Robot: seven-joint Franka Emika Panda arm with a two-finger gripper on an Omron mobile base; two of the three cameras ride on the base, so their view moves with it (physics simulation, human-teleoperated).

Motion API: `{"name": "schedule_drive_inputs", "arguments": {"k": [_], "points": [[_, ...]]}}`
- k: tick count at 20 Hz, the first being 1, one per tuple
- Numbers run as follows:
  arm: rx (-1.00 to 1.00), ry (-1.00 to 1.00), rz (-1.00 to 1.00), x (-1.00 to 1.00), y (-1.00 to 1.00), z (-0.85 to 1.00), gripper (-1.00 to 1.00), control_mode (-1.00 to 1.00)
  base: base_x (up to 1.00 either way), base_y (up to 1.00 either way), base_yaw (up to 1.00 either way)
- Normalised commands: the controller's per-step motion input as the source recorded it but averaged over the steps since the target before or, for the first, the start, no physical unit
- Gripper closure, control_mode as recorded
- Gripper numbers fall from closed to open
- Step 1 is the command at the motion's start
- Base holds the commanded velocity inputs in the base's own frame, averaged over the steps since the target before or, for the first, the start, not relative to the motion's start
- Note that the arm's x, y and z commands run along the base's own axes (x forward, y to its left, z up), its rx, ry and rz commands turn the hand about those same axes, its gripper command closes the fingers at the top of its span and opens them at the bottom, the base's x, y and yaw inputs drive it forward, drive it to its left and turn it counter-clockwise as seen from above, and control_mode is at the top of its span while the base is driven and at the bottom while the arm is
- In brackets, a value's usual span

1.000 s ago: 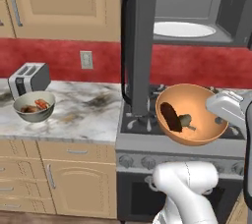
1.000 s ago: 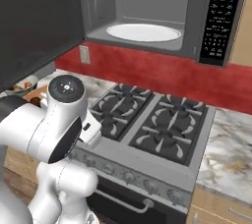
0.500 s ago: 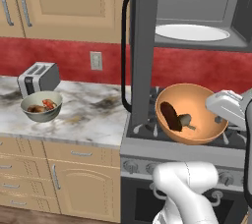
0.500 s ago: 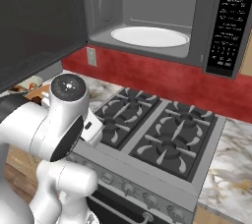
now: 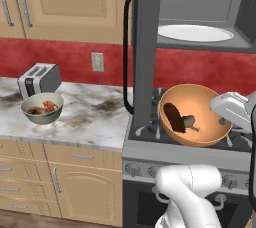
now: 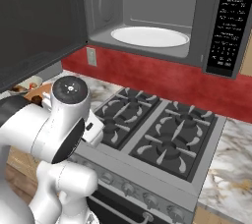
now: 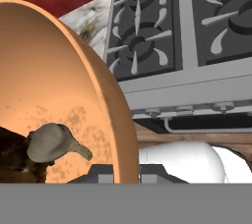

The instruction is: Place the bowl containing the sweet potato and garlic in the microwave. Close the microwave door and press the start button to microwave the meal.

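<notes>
The orange-brown bowl (image 5: 200, 103) hangs tilted over the front of the stove, below the microwave (image 5: 200, 9). My gripper (image 5: 223, 114) is shut on its right rim. In the hand view the rim runs down between my gripper (image 7: 123, 175) tips. Inside the bowl (image 7: 59, 70) lie the dark sweet potato (image 5: 172, 117) and the small garlic (image 5: 188, 121). The garlic (image 7: 51, 142) rests against the sweet potato (image 7: 12, 156). The microwave door (image 5: 145, 47) stands swung open to the left, with its black handle (image 5: 127, 47) outward. The white turntable plate (image 6: 150, 36) sits bare in the cavity.
A gas stove (image 6: 157, 129) with black grates lies under the microwave. Its control panel (image 6: 229, 26) is on the right. A silver toaster (image 5: 39, 79) and a grey-green bowl of food (image 5: 42, 108) stand on the marble counter (image 5: 90, 122) to the left.
The whole scene has grown and shifted in both base views, so the base has driven closer to the stove and microwave. The bowl stays held in the same pose.
</notes>
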Motion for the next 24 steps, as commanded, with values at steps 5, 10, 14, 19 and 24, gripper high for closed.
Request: {"name": "schedule_drive_inputs", "arguments": {"k": [5, 10, 14, 19, 24], "points": [[0.10, -0.03, -0.05, 0.00, -0.09, 0.09, 1.00, -1.00, 0.00, 0.00, 0.00], [0.06, 0.00, -0.03, 0.00, -0.10, 0.50, 1.00, -1.00, 0.00, 0.00, 0.00], [0.00, 0.00, -0.06, -0.01, 0.00, 0.70, 1.00, -1.00, 0.00, 0.00, 0.00], [-0.02, 0.02, -0.15, 0.00, -0.06, 0.46, 1.00, -1.00, 0.00, 0.00, 0.00], [0.00, 0.00, -0.20, 0.00, -0.23, 0.07, 1.00, -1.00, 0.00, 0.00, 0.00]]}}
